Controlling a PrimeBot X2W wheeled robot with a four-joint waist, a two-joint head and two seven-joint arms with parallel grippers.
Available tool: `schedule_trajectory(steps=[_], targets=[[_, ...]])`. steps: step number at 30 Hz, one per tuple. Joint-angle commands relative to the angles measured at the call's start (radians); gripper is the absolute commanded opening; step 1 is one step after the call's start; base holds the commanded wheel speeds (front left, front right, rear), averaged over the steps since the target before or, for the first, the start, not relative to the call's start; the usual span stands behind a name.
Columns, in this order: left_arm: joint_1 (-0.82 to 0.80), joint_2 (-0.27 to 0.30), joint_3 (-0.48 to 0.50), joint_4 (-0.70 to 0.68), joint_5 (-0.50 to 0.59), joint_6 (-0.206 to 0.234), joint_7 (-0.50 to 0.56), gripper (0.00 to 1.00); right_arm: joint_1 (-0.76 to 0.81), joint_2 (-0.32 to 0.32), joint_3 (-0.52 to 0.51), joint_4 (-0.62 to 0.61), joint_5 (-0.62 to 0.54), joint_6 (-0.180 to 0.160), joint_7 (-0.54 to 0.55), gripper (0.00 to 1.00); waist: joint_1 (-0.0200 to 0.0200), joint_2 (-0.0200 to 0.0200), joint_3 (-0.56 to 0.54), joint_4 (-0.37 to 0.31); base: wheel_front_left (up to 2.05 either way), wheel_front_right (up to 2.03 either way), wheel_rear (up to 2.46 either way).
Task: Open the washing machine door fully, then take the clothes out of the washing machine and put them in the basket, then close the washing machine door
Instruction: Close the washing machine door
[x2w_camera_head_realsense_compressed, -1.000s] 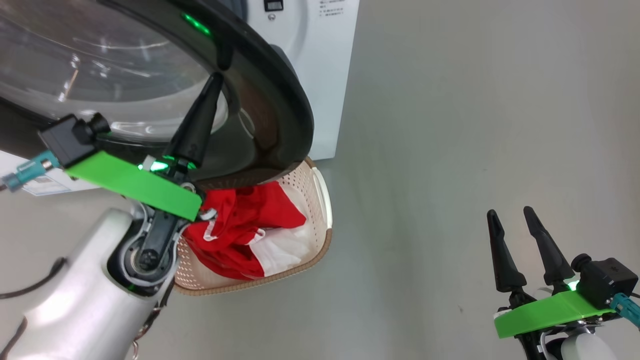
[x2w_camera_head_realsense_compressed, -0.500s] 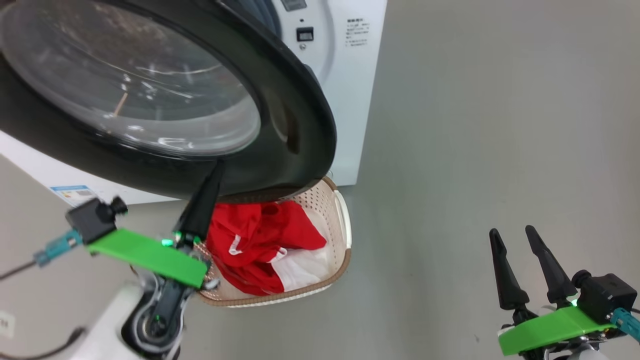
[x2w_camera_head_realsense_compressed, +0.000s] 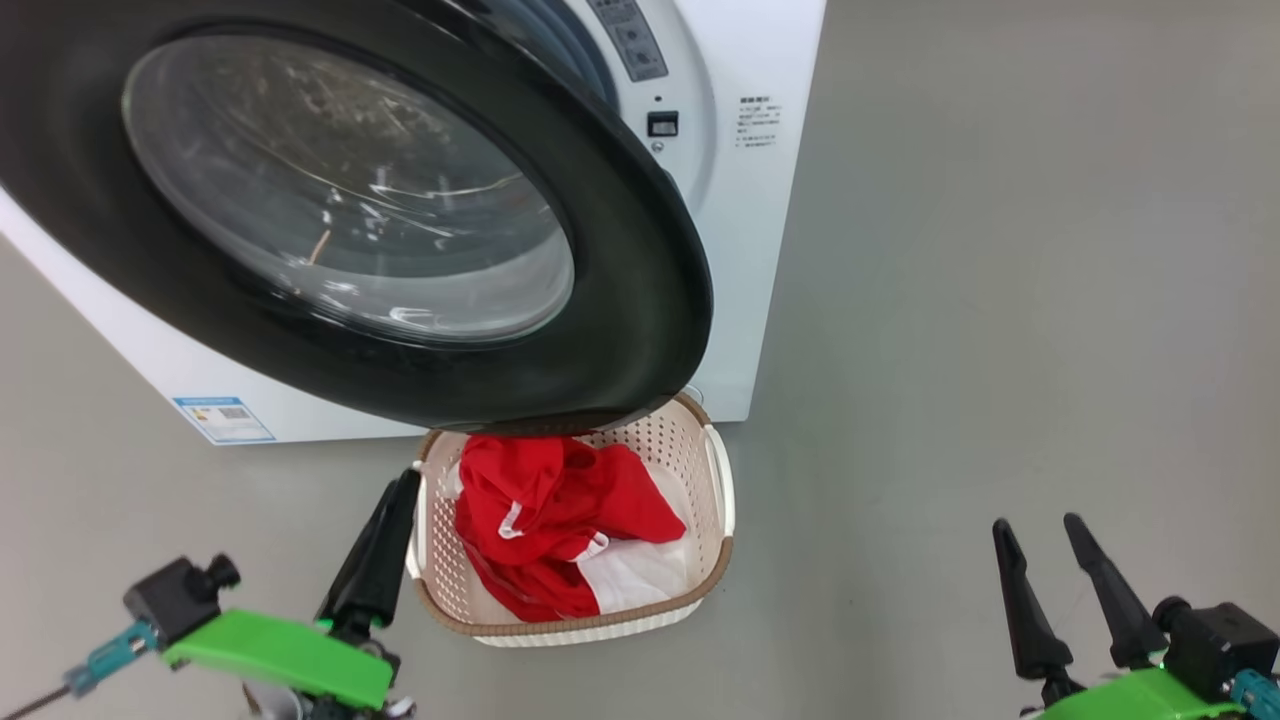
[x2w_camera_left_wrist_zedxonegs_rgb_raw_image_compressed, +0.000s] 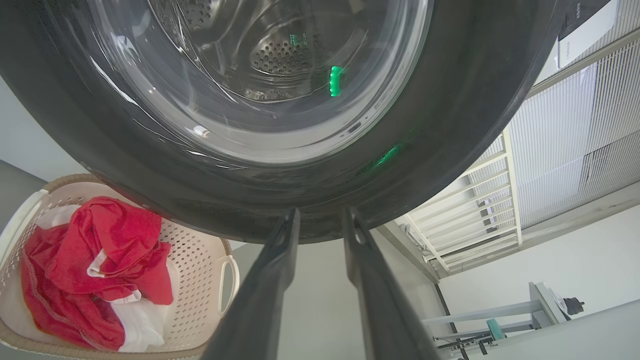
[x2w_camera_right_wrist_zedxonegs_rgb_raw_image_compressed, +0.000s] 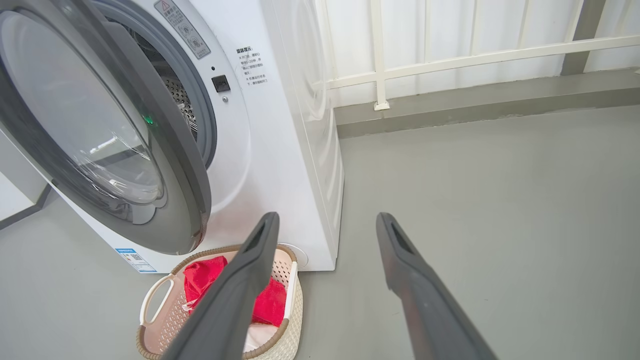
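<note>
Nearest me, my left end effector (x2w_camera_left_wrist_zedxonegs_rgb_raw_image_compressed: 321, 212) hangs low with its fingers a narrow gap apart and nothing between them. My right end effector (x2w_camera_head_realsense_compressed: 1036, 522) stands wide and empty, well off over the bare floor (x2w_camera_head_realsense_compressed: 1000, 300). Just beside my left one, the basket (x2w_camera_head_realsense_compressed: 575, 628) sits right under the door's lower edge, I judge so that laundry drops only a short way. The red and white clothes (x2w_camera_head_realsense_compressed: 560, 510) lie heaped inside it. Beyond, the washing machine door (x2w_camera_head_realsense_compressed: 640, 300) stands ajar from the washing machine (x2w_camera_head_realsense_compressed: 760, 250), so I judge closing is what's left.
</note>
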Motion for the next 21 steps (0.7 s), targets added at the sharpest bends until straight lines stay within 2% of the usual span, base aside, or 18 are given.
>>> schedule_trajectory(steps=[1,3,6,21], targets=[[0.002,0.026,0.047,-0.016,0.015,-0.001,-0.012,0.52,0.001,-0.019,0.019,-0.023,0.005,0.006,-0.006,1.0,0.0,0.0,-0.013,0.011,0.0,0.0,0.0],[0.027,0.023,0.064,-0.012,0.029,-0.001,-0.012,0.79,0.01,-0.02,0.018,-0.021,0.005,0.006,-0.006,1.0,0.0,0.0,-0.022,0.016,0.0,0.0,0.0],[0.061,0.02,0.091,-0.008,0.051,-0.001,-0.012,1.0,0.022,-0.022,0.017,-0.021,0.005,0.006,-0.006,1.0,0.0,0.0,-0.032,0.021,0.0,0.0,0.0],[0.183,-0.007,0.219,0.001,0.216,-0.001,-0.012,1.0,0.062,-0.024,-0.001,-0.027,0.006,0.006,-0.006,1.0,0.0,0.0,-0.058,0.037,0.0,0.0,0.0]])
